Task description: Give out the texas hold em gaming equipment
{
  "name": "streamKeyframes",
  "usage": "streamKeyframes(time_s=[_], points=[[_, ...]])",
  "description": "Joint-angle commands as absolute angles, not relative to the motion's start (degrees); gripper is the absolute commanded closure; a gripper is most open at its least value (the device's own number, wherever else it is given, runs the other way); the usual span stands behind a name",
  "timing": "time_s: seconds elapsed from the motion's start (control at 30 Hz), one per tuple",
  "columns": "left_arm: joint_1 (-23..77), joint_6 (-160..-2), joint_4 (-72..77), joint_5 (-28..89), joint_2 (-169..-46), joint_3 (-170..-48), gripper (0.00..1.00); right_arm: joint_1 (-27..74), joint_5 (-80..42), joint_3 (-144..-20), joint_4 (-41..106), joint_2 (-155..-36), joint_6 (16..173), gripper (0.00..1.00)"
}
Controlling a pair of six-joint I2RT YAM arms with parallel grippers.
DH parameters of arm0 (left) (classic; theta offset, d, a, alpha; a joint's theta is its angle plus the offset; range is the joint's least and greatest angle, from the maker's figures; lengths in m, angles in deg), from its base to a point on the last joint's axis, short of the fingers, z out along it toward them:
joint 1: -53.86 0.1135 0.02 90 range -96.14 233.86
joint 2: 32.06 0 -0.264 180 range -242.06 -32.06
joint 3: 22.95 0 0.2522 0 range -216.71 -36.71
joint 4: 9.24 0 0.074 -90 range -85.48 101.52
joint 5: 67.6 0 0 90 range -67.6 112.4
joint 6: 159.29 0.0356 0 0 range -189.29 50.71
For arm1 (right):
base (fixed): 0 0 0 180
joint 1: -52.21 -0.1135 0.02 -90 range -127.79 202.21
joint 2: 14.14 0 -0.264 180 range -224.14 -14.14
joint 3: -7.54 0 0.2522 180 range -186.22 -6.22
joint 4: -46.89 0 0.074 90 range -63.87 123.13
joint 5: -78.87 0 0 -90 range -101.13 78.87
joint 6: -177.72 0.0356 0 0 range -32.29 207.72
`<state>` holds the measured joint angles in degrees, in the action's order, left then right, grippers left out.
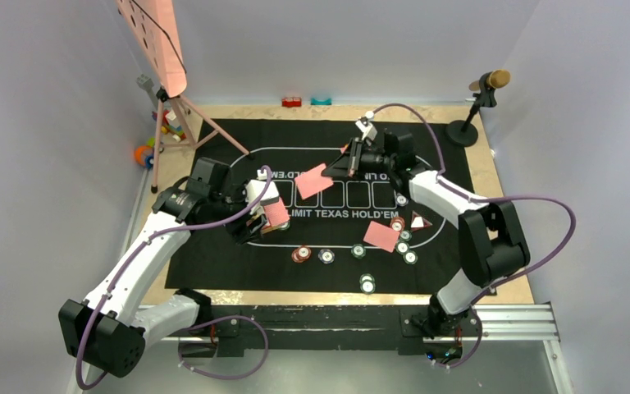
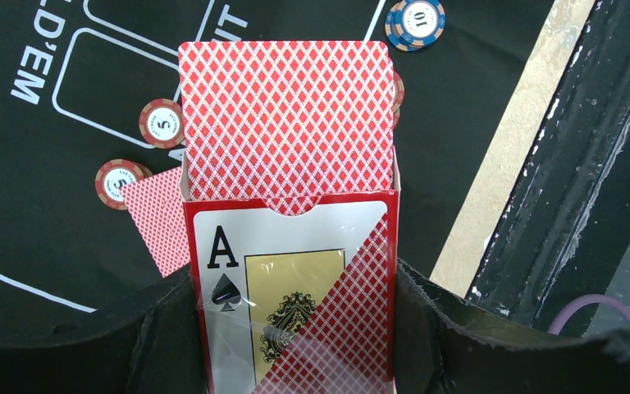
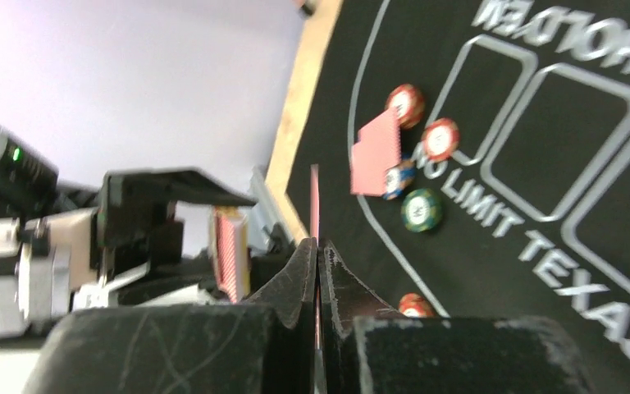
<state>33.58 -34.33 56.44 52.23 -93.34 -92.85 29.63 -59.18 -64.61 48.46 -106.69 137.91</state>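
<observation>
Top external view: right gripper pinches single red-backed card over black mat, near community slots. Left gripper clamps open card box, deck poking out top. Risks: thin edge pinch slips, card drops crooked; box tilts, deck slides out over chips.

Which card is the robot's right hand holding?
Find the black mat, then the white boxes printed across its middle. Over their left end, the right hand pinches one red-backed card by its edge. The other loose card lies nearer, among chips, untouched.
</observation>
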Motion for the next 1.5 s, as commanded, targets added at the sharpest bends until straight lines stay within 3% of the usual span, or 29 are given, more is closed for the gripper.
streamKeyframes(time_s=[0.0, 0.3, 0.53, 0.83, 1.03, 1.2, 1.3, 1.47], points=[[34.0, -34.7, 54.5, 53.9, -92.4, -94.3, 0.59, 35.4, -52.3, -71.3, 37.5, -108.1, 132.3, 1.00], [34.1, -34.2, 55.2, 53.9, -92.1, -94.1, 0.60, 44.2, -43.1, -81.9, 35.8, -121.6, 130.0, 1.00], [34.3, -34.1, 55.3, 53.8, -91.6, -94.1, 0.62, 44.5, -40.3, -93.3, 33.3, -132.6, 128.5, 1.00], [34.5, -33.9, 55.3, 53.9, -91.6, -94.0, 0.64, 44.5, -36.3, -100.7, 27.3, -138.3, 125.7, 1.00], [34.5, -33.8, 55.5, 54.2, -91.8, -94.0, 0.68, 44.5, -32.6, -101.0, 22.3, -139.1, 123.0, 0.81], [34.5, -34.0, 55.4, 54.5, -91.9, -94.0, 0.67, 44.5, -31.6, -99.6, 22.2, -137.8, 123.0, 0.60], [34.5, -34.0, 55.4, 54.4, -92.0, -94.0, 0.67, 44.5, -30.3, -99.1, 21.8, -136.1, 123.2, 0.53], [34.5, -34.0, 55.5, 54.4, -91.9, -93.9, 0.68, 44.4, -29.5, -96.4, 22.6, -130.3, 123.7, 0.51]])
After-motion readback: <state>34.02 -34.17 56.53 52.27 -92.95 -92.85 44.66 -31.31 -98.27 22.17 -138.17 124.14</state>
